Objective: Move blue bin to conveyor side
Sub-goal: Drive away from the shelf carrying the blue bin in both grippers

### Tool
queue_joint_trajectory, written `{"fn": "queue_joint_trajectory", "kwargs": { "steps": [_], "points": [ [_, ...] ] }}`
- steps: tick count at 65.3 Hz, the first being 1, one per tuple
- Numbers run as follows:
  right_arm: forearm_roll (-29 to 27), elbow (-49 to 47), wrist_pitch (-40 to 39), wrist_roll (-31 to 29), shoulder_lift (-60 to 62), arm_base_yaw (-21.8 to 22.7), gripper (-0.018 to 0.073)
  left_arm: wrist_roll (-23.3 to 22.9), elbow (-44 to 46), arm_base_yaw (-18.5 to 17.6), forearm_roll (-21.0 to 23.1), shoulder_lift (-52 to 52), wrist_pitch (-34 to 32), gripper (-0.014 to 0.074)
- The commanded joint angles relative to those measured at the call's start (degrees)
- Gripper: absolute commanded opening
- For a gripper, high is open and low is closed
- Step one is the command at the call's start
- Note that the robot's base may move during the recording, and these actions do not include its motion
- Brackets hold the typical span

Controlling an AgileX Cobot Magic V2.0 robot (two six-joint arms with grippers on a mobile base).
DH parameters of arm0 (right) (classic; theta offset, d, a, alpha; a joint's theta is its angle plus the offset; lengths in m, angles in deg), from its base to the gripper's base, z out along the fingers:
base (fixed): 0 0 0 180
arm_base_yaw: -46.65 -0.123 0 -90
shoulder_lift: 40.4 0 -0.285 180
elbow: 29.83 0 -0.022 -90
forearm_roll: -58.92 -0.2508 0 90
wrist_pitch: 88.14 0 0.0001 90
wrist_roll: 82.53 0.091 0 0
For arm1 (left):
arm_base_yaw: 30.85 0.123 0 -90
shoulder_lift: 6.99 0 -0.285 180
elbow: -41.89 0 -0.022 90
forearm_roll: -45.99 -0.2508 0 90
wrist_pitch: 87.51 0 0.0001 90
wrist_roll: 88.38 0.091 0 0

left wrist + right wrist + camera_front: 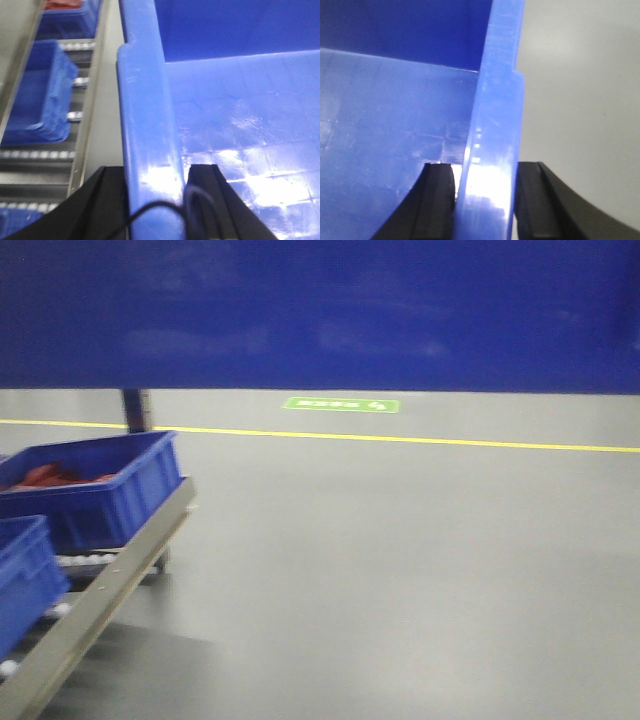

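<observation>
The blue bin (320,310) hangs close to the front camera, and its glossy wall fills the top third of that view. In the left wrist view my left gripper (156,172) is shut on the bin's thick left rim (145,125), one black finger outside and one inside. In the right wrist view my right gripper (487,170) is shut on the bin's right rim (495,100) in the same way. The bin's inside (240,130) shows nothing in it. The conveyor is in view.
A steel-railed roller rack (110,570) stands at the left, holding a blue crate with red contents (100,490) and another blue crate (25,580). Grey floor (420,570) spreads ahead, crossed by a yellow line (400,438), with a green floor sign (341,404) beyond.
</observation>
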Motion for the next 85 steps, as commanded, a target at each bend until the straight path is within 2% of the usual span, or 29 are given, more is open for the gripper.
{"fn": "queue_joint_trajectory", "kwargs": {
  "steps": [1, 85],
  "points": [
    [-0.14, -0.94, -5.58, -0.99, 1.4, -0.07, -0.0079, 0.93, 0.88, -0.47, 1.23, -1.0, -4.66, -0.0016],
    [-0.14, -0.94, -5.58, -0.99, 1.51, -0.07, -0.0079, 0.93, 0.88, -0.47, 1.23, -1.0, -4.66, -0.0016]
  ]
}}
